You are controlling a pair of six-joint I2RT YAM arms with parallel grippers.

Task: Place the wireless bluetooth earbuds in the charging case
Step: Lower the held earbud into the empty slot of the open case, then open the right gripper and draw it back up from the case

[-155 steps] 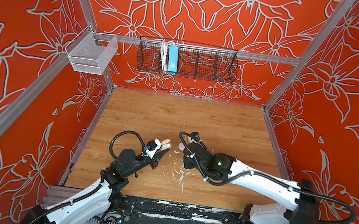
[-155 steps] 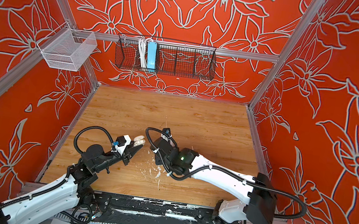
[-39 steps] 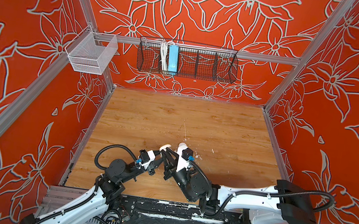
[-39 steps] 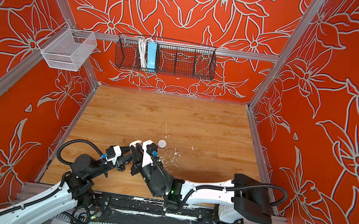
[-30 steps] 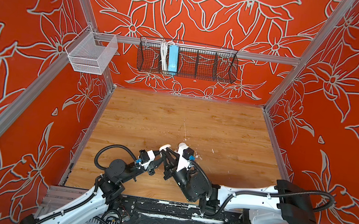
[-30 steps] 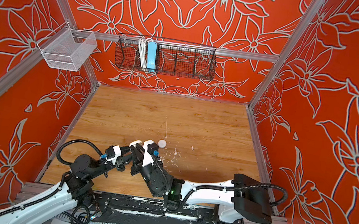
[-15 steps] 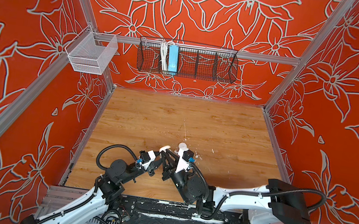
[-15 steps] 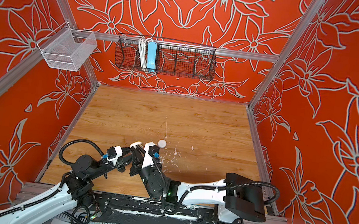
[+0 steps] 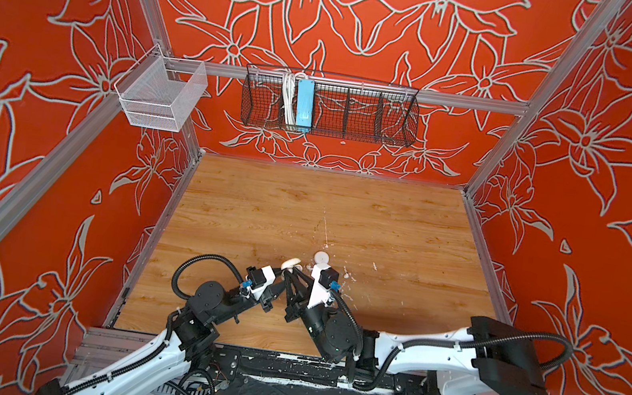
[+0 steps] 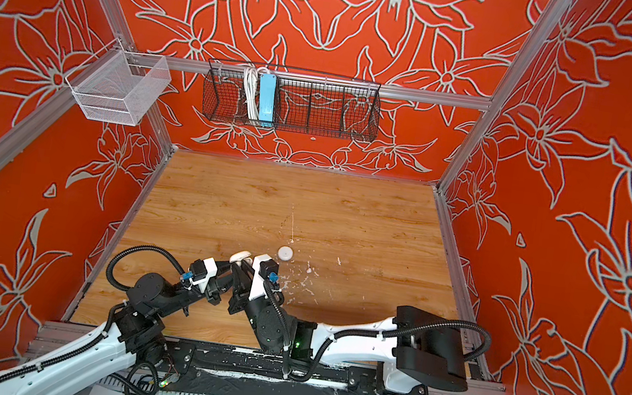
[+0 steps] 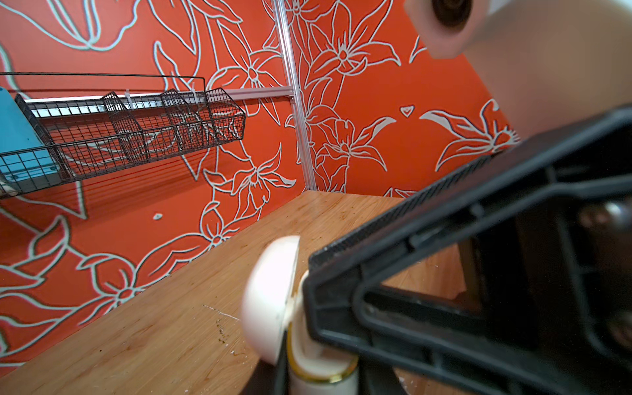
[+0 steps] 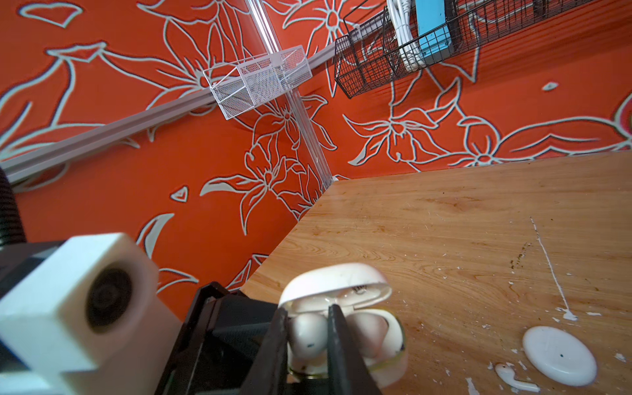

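Grips the charging case (image 12: 388, 357) in the left gripper (image 9: 281, 277) near the front middle of the worktop (image 9: 386, 225), jaws drawn almost fully together on the lower body of the case. Holds it upright with the lid (image 12: 333, 278) hinged up and open; cannot tell whether the base touches the wood.

Pinches 1 earbud (image 12: 306, 337) in the right gripper (image 12: 306, 309), the 2 thin black fingers (image 12: 337, 345) nearly closed on either side of its rounded head. Has that earbud right at the mouth of the case, in the well nearer the left gripper; cannot tell whether it is fully seated. Shows a 2nd earbud (image 12: 367, 333) in the neighbouring well, just on the other side of 1 finger.

Meets tip to tip with both grippers in both top views, the pale lid just ahead of them.

Beyond the grippers, flat on the worktop, near but apart from the jaws: a closed round white case (image 9: 321, 256), with a small loose earbud (image 12: 511, 374) just beside it among white paint flecks (image 12: 567, 314).

On the back wall: a black wire basket (image 9: 360, 110) with a blue box (image 9: 303, 102) and a white cable (image 9: 288, 98). On the left wall: a white mesh basket (image 9: 161, 95).
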